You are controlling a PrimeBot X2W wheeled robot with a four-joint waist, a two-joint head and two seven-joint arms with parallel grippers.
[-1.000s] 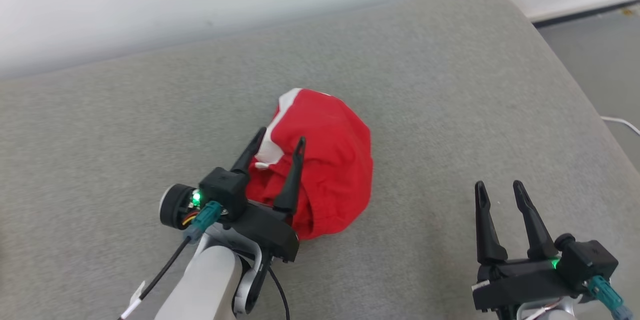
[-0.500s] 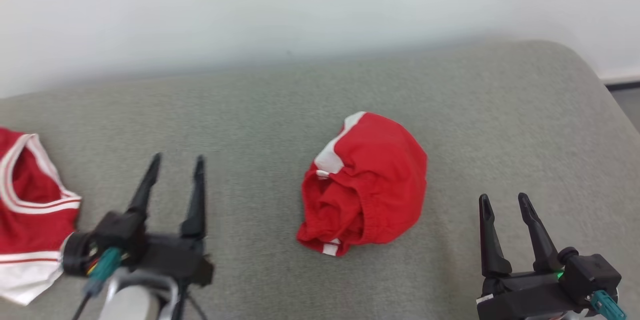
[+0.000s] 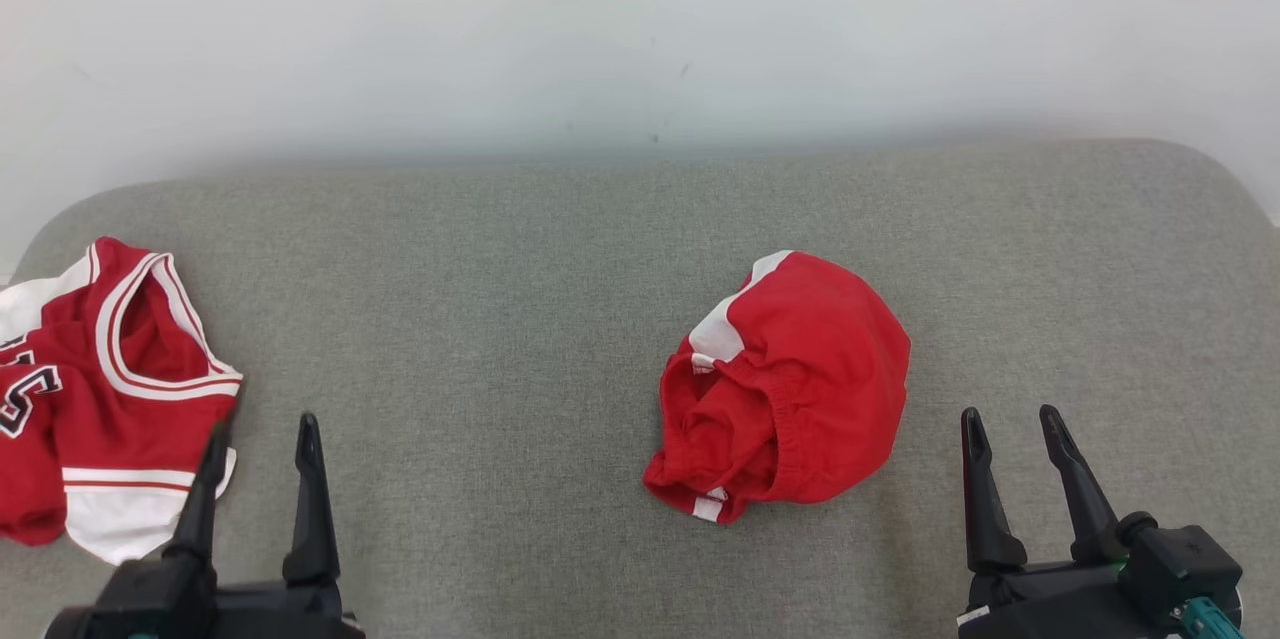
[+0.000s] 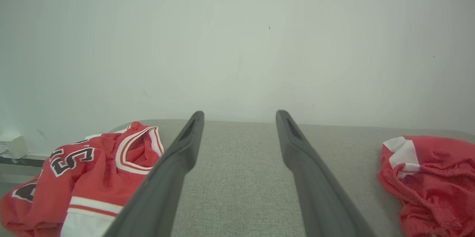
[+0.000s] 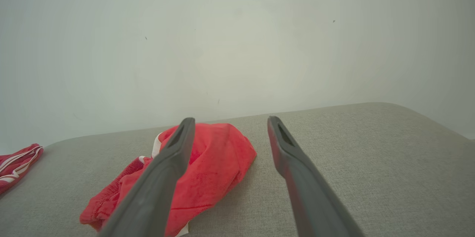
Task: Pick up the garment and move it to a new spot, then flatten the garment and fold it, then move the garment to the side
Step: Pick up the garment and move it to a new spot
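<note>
left gripper (image 3: 265,425) withdrawn — jaws apart; garment (image 3: 812,381) released

We find the garment (image 3: 800,369) right of centre on the cushion (image 3: 480,299), the jersey (image 3: 100,389) at its left edge

From the head: looks forward and down from well above, takes in the whole grey padded surface (image 3: 520,249) up to the pale wall (image 3: 640,19), with the left hand (image 3: 265,424) and right hand (image 3: 1008,413) at the lower corners. From the left wrist: sits low over the surface, faces the wall along its own fingers (image 4: 180,155) — catches the jersey (image 4: 85,170) at left and the red garment (image 4: 430,177) at right. From the right wrist: faces the wall equally low, nearer the red garment, jersey at the far left edge. Shares both cloths, surface and wall across all three.
</note>
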